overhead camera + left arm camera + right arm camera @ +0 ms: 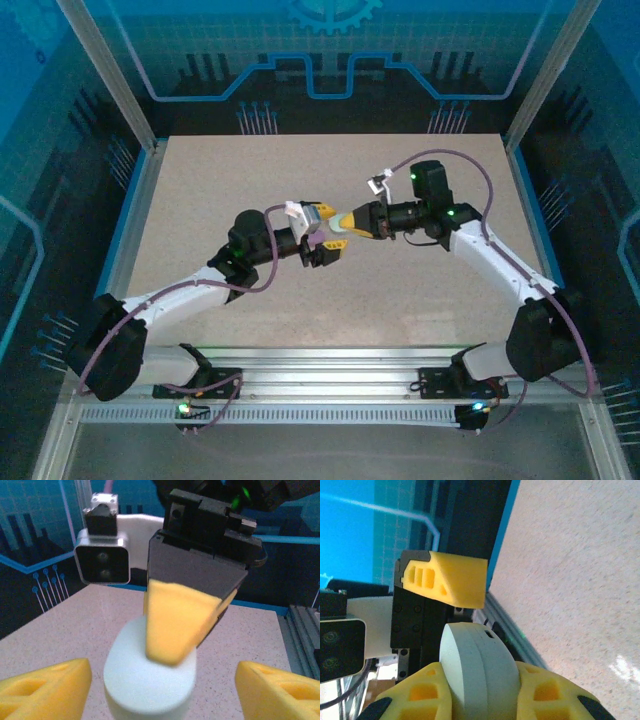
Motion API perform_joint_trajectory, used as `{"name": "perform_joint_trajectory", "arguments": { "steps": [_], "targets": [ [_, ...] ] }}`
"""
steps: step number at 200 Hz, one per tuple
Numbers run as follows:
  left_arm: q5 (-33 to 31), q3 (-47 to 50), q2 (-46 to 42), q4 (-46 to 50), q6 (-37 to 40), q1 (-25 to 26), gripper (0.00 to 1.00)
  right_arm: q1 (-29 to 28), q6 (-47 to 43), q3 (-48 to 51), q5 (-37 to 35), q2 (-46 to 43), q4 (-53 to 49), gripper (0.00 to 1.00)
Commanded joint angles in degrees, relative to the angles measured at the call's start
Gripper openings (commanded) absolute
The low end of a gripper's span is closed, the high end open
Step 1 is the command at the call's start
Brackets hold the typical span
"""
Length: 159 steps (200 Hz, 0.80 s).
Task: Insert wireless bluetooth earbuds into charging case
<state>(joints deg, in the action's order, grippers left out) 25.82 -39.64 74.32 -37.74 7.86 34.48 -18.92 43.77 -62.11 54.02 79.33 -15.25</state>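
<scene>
R tool (482, 692) is clamped on the charging case (472, 660). Its two yellow fingers (422, 695) press the case's broad faces from either side, w/ the pale mint-white oval on edge btw them. The seam & a small dark notch on the rim face the cam, and part of the case sticks out past the fingertips. L tool (162, 680) is spread wide apart: its own fingers (45, 690) flank the same case w/ a clear gap each side, not touching it. Seen from L tool, the case is straight ahead btw the fingers. R tool comes in from beyond & above, one finger laid flat over the case's top face, black body behind it, silver wrist cam (102, 562) just left of that body. Seen from R tool, one L finger (452, 582) shows just beyond the case on its black mount, w/ the L wrist cam (337, 647) further off to the side. From overhead the two tools meet tip to tip over mid surface (420, 300), a speckled beige top, w/ the case btw them. Arms reach in from the near edge. A metal rail (330, 365) runs along that edge behind them, w/ blue printed panels (330, 60) on the far side.
</scene>
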Motion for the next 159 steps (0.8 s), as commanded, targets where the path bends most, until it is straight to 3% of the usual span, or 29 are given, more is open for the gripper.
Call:
{"name": "perform_joint_trajectory", "arguments": {
  "steps": [1,46,100,159],
  "targets": [
    [-2.99,-0.48,-2.65,2.28,0.27,0.16,0.8,3.77,-0.27,3.41,-6.43,-2.34,1.86,0.11],
    [-7.19,0.66,-5.7,3.36,-1.05,0.2,0.84,6.56,-4.01,7.51,-16.36,5.57,0.78,0.13],
    [-15.03,-0.61,-8.71,8.05,-3.17,0.07,0.86,1.46,-5.05,5.06,-16.41,20.98,5.07,0.16],
    [-19.34,-2.2,-10.67,14.21,-4.67,-0.4,0.9,-1.75,-5.16,1.74,-18.08,29.97,6.47,0.24]
  ]
}}
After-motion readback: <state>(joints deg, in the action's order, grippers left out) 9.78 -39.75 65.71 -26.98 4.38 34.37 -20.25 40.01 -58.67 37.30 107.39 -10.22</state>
